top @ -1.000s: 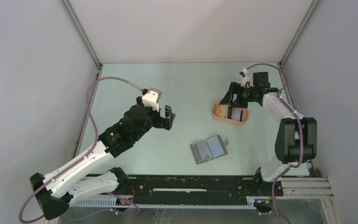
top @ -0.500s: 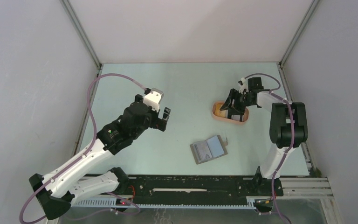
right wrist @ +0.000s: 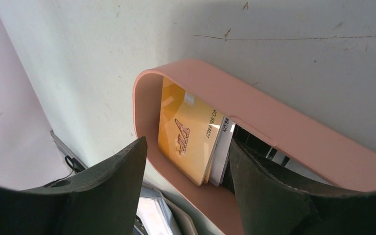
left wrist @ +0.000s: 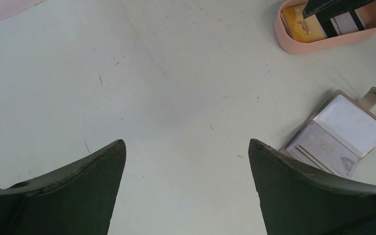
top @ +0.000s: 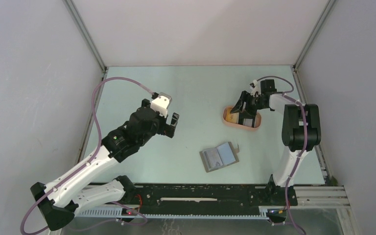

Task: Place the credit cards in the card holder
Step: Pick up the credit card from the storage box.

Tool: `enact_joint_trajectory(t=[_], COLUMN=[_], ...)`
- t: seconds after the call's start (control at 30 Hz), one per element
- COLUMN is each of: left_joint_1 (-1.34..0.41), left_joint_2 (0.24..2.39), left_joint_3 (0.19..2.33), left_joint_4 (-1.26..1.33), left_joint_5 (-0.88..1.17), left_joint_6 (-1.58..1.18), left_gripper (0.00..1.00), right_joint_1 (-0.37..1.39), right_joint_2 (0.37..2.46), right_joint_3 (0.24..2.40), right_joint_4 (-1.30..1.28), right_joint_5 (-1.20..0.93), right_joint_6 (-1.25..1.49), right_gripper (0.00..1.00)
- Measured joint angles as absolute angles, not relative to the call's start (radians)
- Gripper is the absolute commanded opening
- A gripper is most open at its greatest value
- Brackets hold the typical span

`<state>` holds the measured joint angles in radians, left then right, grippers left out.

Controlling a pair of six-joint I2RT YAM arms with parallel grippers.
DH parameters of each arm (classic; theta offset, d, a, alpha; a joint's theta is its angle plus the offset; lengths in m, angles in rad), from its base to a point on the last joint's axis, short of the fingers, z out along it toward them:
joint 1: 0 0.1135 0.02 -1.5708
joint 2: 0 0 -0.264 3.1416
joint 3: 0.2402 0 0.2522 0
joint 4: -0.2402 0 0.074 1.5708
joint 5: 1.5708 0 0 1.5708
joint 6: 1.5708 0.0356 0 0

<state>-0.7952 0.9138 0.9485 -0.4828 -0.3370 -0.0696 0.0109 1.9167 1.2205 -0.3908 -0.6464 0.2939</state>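
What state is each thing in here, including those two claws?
Grey rectangular folding card holder: lying open on the table.
Peach oval plastic tray: holding cards.
Orange-yellow plastic card: in the tray.
Dark white-striped card: in the tray.
Left gripper: open, empty.
Right gripper: open, straddling the orange-yellow card.

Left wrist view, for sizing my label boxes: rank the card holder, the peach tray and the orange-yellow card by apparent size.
Largest, too close to rank: the card holder and the peach tray, which is farther and cut by the frame edge.
Smallest: the orange-yellow card.
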Motion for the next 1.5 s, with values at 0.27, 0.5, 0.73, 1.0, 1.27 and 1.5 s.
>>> enact_joint_trajectory(t=[0.27,0.5,0.73,1.0,1.27,1.5], left_joint_1=[-0.795,-0.795,-0.795,-0.795,-0.795,-0.795], left_joint_2=[0.914,0.914,0.914,0.914,0.914,0.915], left_joint_3=[0.949,0.949,0.949,0.949,0.949,0.949], left_joint_4=[-0.483,-0.483,-0.483,-0.483,-0.483,-0.483], left_joint_5=[-0.337,-0.337,-0.337,-0.336,-0.336,-0.334], left_joint_6=[-0.07,-0.07,-0.07,-0.07,-0.07,-0.07], left_gripper=[1.0,1.0,1.0,1.0,1.0,1.0], right_joint_1=[0.003,0.003,0.003,0.016,0.037,0.024], right_joint_2=[1.927,1.927,1.927,1.938,1.986,1.986], right_joint_3=[1.221,1.221,1.221,1.221,1.221,1.221], right_joint_4=[-0.381,-0.37,-0.361,-0.36,-0.359,-0.356], right_joint_5=[-0.726,-0.799,-0.85,-0.856,-0.87,-0.894], right_joint_6=[0.303,0.322,0.341,0.345,0.351,0.358], right_gripper=[0.69,0.67,0.66,0.68,0.68,0.65])
